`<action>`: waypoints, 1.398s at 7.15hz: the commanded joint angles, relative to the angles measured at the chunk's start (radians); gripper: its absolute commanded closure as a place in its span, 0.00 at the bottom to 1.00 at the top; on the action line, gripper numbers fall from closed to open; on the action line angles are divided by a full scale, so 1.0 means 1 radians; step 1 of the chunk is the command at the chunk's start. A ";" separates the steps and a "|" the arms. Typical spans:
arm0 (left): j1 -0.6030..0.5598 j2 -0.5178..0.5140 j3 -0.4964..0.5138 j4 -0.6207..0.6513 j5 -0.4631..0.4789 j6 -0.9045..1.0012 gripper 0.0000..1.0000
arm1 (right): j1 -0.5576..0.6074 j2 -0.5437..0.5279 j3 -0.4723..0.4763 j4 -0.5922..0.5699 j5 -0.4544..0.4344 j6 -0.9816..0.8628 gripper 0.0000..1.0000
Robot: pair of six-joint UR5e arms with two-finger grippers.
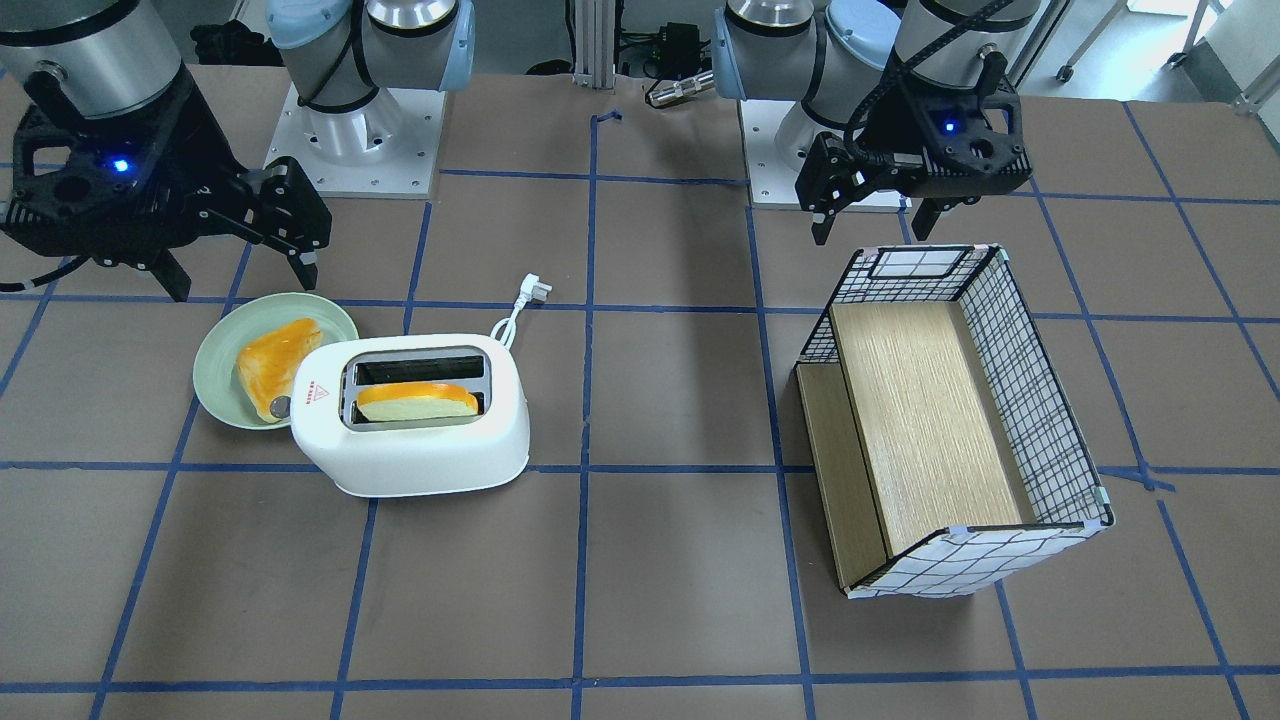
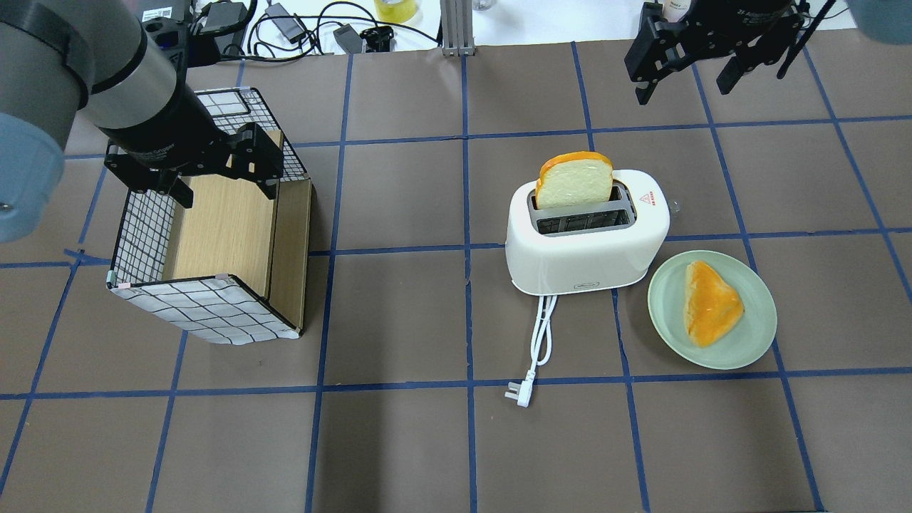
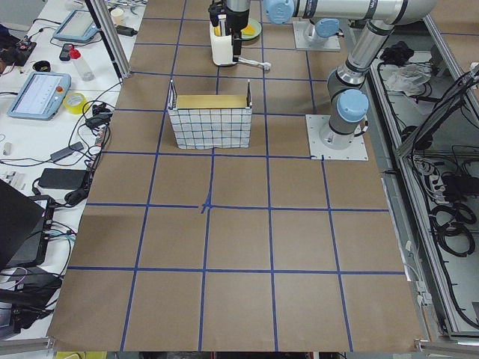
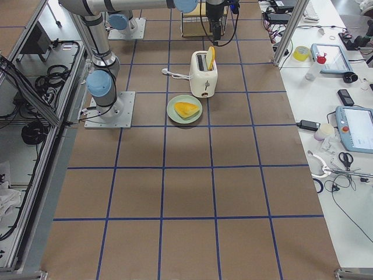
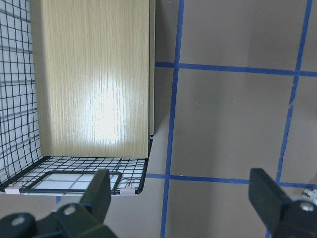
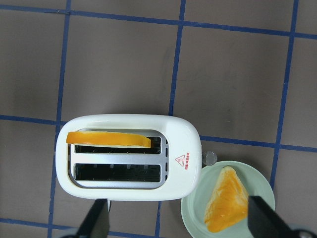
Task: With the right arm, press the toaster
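Note:
The white two-slot toaster point(image 1: 415, 440) stands on the table with a bread slice point(image 1: 415, 400) upright in one slot. It has a red triangle sticker on top and a small grey knob point(image 6: 210, 157) on the end facing the plate. It also shows in the overhead view point(image 2: 588, 239) and the right wrist view point(image 6: 129, 124). My right gripper point(image 1: 243, 275) is open and empty, high above the table and clear of the toaster; it also shows in the overhead view point(image 2: 684, 89). My left gripper point(image 1: 872, 232) is open and empty over the basket's end.
A green plate point(image 1: 215, 350) with a second bread piece point(image 1: 275, 360) touches the toaster's knob end. The toaster's white cord and plug point(image 2: 538, 342) lie on the table. A wire basket point(image 2: 214, 313) with a wooden insert lies under the left arm.

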 commanded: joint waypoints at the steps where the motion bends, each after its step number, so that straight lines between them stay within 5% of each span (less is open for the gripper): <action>1: 0.000 0.000 0.000 0.000 0.000 0.000 0.00 | -0.001 0.000 0.002 -0.003 0.000 0.000 0.00; 10: 0.000 0.000 0.000 0.000 0.000 0.000 0.00 | -0.010 0.000 0.005 0.069 -0.017 -0.011 0.00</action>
